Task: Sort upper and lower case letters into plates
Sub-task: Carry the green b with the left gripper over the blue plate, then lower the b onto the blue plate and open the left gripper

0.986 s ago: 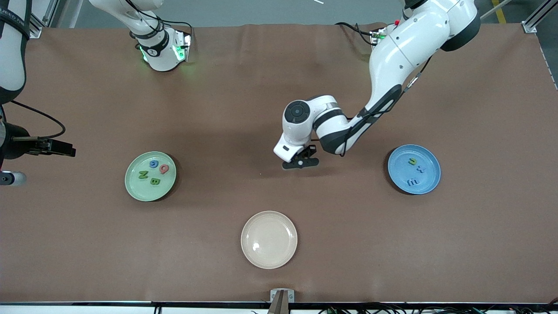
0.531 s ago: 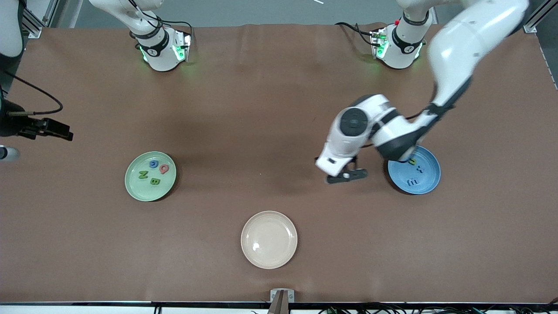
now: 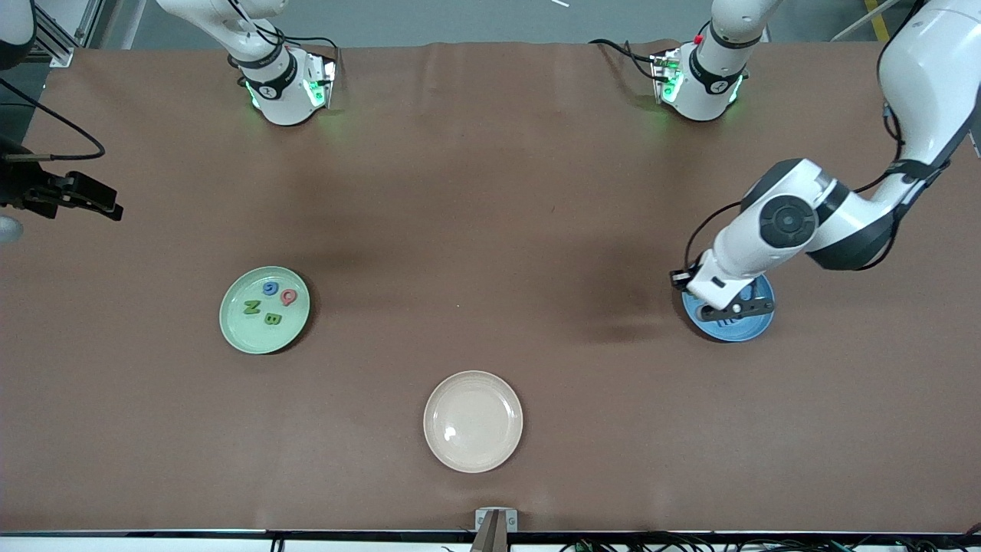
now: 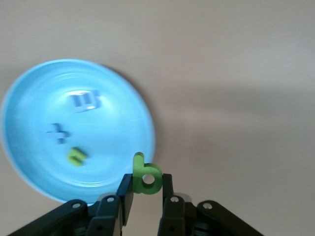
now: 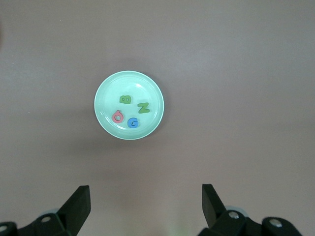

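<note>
The left end effector (image 3: pixel 737 309) hangs over the blue plate (image 3: pixel 755 326) near the left arm's end of the surface, its fingers clamped on a green lowercase b (image 4: pixel 146 178). Three small letters (image 4: pixel 75 156) already lie in that plate. The right end effector (image 5: pixel 145 204) waits with jaws wide, high over the right arm's end, looking down on the mint green plate (image 3: pixel 237 330), which holds four capital letters (image 3: pixel 271 300). A cream plate (image 3: pixel 473 421) sits near the middle of the surface's front edge, well apart from both.

A robotics lab: two white robot arms (image 3: pixel 812 222) bolted at twelve o'clock on a brown cloth-covered table (image 3: pixel 490 192), aluminium framing (image 3: pixel 939 34) alongside.
</note>
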`<action>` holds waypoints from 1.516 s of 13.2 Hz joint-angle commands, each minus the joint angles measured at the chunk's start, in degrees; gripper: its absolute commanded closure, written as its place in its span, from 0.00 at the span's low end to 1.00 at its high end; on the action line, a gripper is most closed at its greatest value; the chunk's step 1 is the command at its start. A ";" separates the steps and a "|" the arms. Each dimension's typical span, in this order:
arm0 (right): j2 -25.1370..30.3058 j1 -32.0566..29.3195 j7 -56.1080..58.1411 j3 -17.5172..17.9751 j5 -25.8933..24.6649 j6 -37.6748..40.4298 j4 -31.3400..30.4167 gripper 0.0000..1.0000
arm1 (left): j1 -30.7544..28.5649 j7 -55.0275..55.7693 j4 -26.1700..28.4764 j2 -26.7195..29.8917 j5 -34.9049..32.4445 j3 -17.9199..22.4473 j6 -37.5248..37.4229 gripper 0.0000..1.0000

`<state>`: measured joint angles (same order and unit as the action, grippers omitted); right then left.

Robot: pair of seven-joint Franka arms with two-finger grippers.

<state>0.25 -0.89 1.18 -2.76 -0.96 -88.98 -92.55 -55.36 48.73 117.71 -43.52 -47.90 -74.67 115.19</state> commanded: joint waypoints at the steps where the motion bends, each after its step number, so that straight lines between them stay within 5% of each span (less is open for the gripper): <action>1: 3.27 -0.51 0.75 0.39 0.61 -0.67 -2.46 0.00 | -9.31 -3.89 6.91 0.54 -4.21 -3.64 1.44 0.97; 6: 4.24 -0.51 0.75 0.30 2.10 -0.84 -2.37 0.00 | -11.79 -5.23 12.80 -0.51 -8.69 -0.66 6.53 0.95; 14: 4.24 -0.42 0.75 0.30 2.19 -1.55 -2.37 0.00 | -1.69 -4.35 10.88 -1.30 -12.21 11.03 14.79 0.92; 18: 4.24 -0.51 0.84 0.22 3.15 -0.93 -2.46 0.00 | -1.86 -4.88 10.88 -1.13 -12.74 11.48 14.89 0.89; 19: 4.24 -0.51 0.84 0.21 3.25 -0.84 -2.46 0.00 | -2.03 -5.05 10.88 -1.04 -12.74 11.48 14.89 0.86; 20: 4.24 -0.42 0.84 0.21 3.25 -0.84 -2.46 0.00 | -2.12 -5.23 10.79 -0.86 -12.74 11.48 14.80 0.67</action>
<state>2.70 -0.89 1.37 -2.75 1.20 -89.43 -92.92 -57.28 43.80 128.58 -44.85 -59.35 -63.54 129.37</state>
